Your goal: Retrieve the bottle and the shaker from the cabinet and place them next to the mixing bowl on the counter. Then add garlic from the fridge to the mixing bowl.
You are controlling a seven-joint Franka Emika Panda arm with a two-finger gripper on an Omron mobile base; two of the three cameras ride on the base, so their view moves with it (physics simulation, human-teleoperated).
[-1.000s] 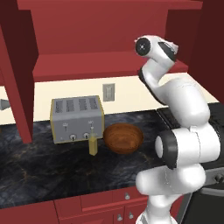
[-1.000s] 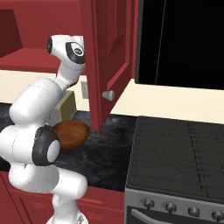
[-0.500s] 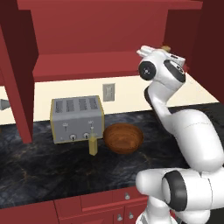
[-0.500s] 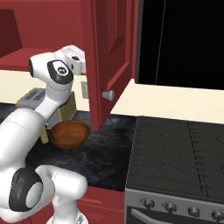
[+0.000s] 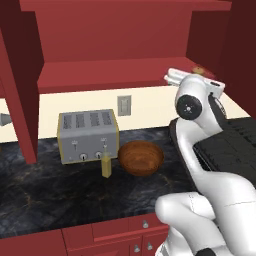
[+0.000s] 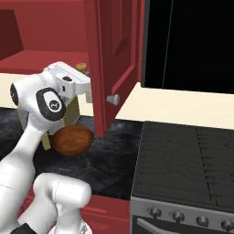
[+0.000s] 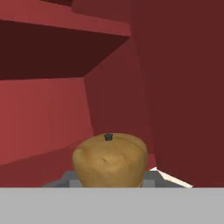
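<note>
A tan wooden shaker (image 7: 109, 159) with a small dark knob on top sits close up between my fingers, in front of the red cabinet's inner corner. My gripper (image 7: 109, 180) is shut on it. From the base, the shaker (image 5: 199, 70) peeks above my gripper (image 5: 202, 76) at the right end of the cabinet shelf (image 5: 100, 75); from the other side, the shaker (image 6: 82, 67) and gripper (image 6: 85, 77) are beside the open door. A yellow bottle (image 5: 106, 165) stands upright on the dark counter just left of the brown mixing bowl (image 5: 141, 157). The fridge and garlic are out of view.
A grey toaster (image 5: 88, 136) stands behind the bottle. The open cabinet door (image 6: 112, 59) with its knob hangs right beside my hand. Another open door (image 5: 20, 100) is at the left. A stove (image 6: 183, 169) lies to the right.
My hand has come down and drawn back from the cabinet shelf with the shaker in it. The bottle and bowl have stayed in place.
</note>
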